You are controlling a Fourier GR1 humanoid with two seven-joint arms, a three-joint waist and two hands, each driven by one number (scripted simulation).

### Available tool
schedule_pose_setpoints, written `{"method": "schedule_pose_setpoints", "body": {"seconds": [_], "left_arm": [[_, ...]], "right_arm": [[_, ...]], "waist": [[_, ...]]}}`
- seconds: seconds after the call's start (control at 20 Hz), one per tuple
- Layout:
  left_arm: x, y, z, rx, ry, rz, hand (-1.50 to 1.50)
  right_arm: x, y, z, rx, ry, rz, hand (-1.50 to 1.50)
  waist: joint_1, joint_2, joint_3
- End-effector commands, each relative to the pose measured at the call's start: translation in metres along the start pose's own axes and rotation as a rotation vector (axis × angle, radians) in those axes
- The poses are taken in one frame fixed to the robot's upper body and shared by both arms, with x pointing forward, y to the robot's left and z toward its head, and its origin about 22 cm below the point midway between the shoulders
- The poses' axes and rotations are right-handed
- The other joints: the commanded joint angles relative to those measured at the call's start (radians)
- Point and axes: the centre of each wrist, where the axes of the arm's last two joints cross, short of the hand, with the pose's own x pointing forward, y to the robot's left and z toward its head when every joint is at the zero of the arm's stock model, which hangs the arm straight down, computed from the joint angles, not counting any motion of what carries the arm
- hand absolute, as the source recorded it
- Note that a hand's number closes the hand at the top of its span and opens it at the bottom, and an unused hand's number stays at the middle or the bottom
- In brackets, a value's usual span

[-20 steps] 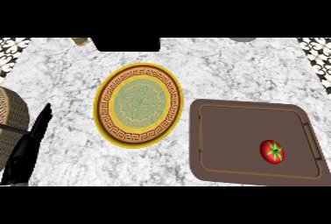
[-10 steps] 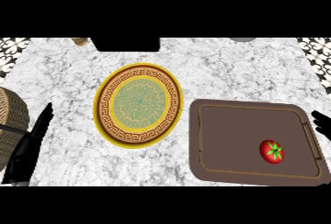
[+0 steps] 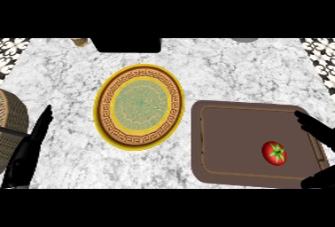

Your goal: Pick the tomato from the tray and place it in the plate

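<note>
A red tomato (image 3: 275, 153) with a green stem lies on the right side of the brown tray (image 3: 229, 142). To the tray's left rests an empty round plate (image 3: 139, 106) with a yellow rim and a patterned green centre. My right hand (image 3: 318, 128) comes in at the right edge, open, fingers over the tray's right rim and a little right of the tomato, with its thumb (image 3: 319, 181) showing lower down. My left hand (image 3: 31, 150) rests open at the left edge, fingers pointing up.
A woven basket (image 3: 9, 117) sits at the left edge beside my left hand. A black object (image 3: 126, 44) stands at the counter's far edge. Bare marble lies between the plate and the tray.
My right hand has come into view from the right edge and moved left over the tray's right rim toward the tomato. The left hand has barely shifted.
</note>
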Motion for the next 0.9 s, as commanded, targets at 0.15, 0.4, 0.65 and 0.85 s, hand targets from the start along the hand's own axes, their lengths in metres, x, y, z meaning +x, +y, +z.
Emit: {"method": "schedule_pose_setpoints", "body": {"seconds": [0.15, 0.4, 0.65, 0.85], "left_arm": [[-0.003, -0.002, -0.001, -0.011, 0.008, 0.0, 0.0], [0.008, -0.008, 0.008, -0.017, 0.004, 0.029, 0.0], [0.002, 0.01, 0.006, 0.018, -0.007, -0.001, 0.0], [0.01, -0.008, -0.016, 0.008, -0.008, 0.016, 0.0]], "right_arm": [[-0.004, -0.001, -0.03, 0.089, 0.018, 0.024, -1.5], [-0.026, 0.038, -0.036, 0.086, 0.033, 0.033, -1.5], [-0.021, 0.058, -0.034, 0.083, 0.025, 0.015, -1.5], [-0.026, 0.04, -0.042, 0.08, 0.025, 0.044, -1.5]], "waist": [[0.002, 0.0, 0.0], [0.001, 0.0, 0.0], [-0.002, -0.001, 0.0], [-0.003, 0.0, 0.0]]}}
